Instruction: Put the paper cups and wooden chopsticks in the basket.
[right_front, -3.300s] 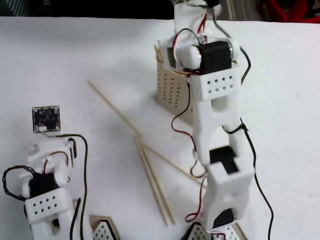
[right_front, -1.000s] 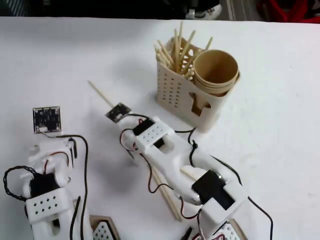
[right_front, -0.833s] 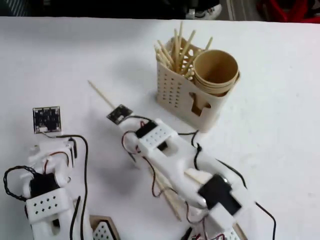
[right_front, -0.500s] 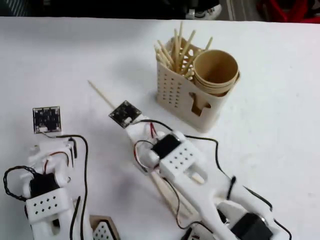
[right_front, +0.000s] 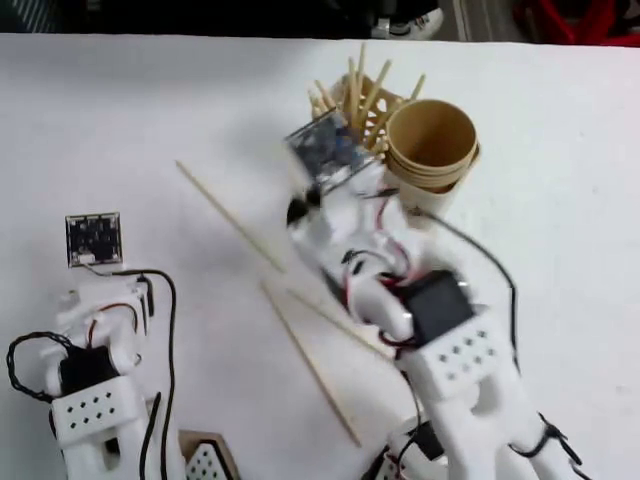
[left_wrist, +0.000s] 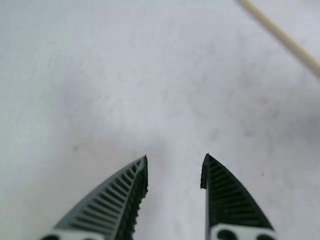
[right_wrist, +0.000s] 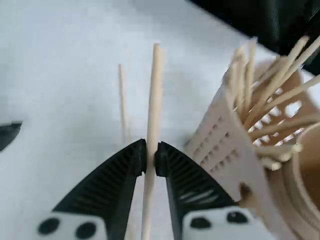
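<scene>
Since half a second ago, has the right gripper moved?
Yes. In the high view the right gripper went from the loose chopsticks across to the basket, shut on a chopstick.

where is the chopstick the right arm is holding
Right wrist view: the chopstick is clamped by the fingers of the right gripper, beside the basket.

A white table (right_front: 120, 110) takes up most of the frame. Past its far edge, in the upper right, a red object (right_front: 580, 20) lies against a dark background.
</scene>
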